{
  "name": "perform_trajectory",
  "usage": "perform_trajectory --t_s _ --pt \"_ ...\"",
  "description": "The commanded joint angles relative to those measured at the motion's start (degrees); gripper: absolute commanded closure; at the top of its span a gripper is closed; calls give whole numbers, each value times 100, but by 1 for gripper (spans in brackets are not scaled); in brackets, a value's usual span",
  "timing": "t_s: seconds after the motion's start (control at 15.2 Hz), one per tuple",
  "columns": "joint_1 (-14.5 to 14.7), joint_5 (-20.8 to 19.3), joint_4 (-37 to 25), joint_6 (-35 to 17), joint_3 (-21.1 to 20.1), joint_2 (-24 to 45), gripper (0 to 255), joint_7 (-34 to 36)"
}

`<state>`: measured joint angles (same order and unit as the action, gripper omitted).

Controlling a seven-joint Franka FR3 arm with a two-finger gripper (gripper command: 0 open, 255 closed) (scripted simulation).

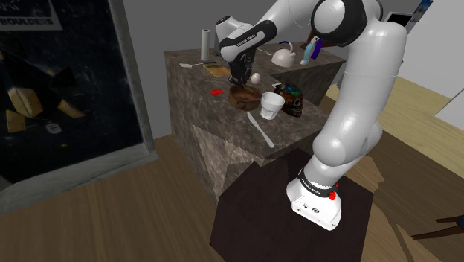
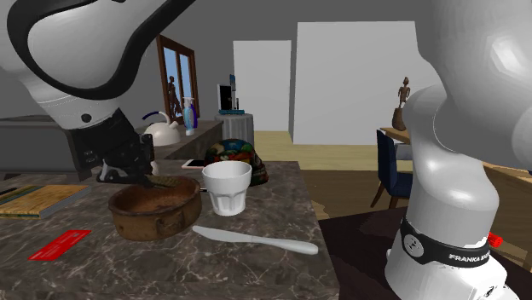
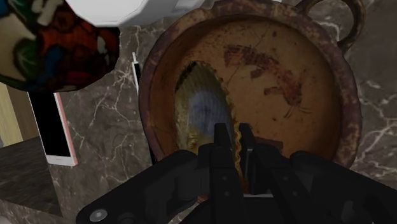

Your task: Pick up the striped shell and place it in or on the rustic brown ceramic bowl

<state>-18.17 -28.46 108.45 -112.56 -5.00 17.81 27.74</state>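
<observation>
The brown ceramic bowl (image 3: 343,95) stands on the marble counter, worn and stained inside. In it lies the striped shell (image 3: 200,108), ribbed and yellowish with a bluish-grey middle, against the bowl's wall. My gripper (image 3: 236,143) is shut on the shell's ribbed edge, and its fingertips reach down inside the rim. In the shoulder view the gripper (image 1: 242,80) hangs straight over the bowl (image 1: 244,97). In the second exterior view the gripper (image 2: 141,175) dips into the bowl (image 2: 153,211) at its back edge.
Beside the bowl stand a white cup (image 2: 228,187) and a colourful domed thing (image 2: 239,153). A white knife (image 2: 256,240) lies near the counter's front. A red card (image 2: 60,244), a flat board (image 2: 43,200), a phone (image 3: 54,137) and a kettle (image 2: 162,129) are around.
</observation>
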Motion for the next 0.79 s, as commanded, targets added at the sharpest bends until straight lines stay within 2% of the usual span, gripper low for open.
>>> perform_trajectory --t_s 0.0,0.07,0.13,0.46,0.73 --pt "0 -1 1 -2 0 0 255 0" --pt "0 -1 1 -2 0 0 255 0" --pt "0 -1 1 -2 0 0 0 0" --pt "0 -1 1 -2 0 0 0 0" --pt "143 153 -481 647 -109 -139 0 -95"
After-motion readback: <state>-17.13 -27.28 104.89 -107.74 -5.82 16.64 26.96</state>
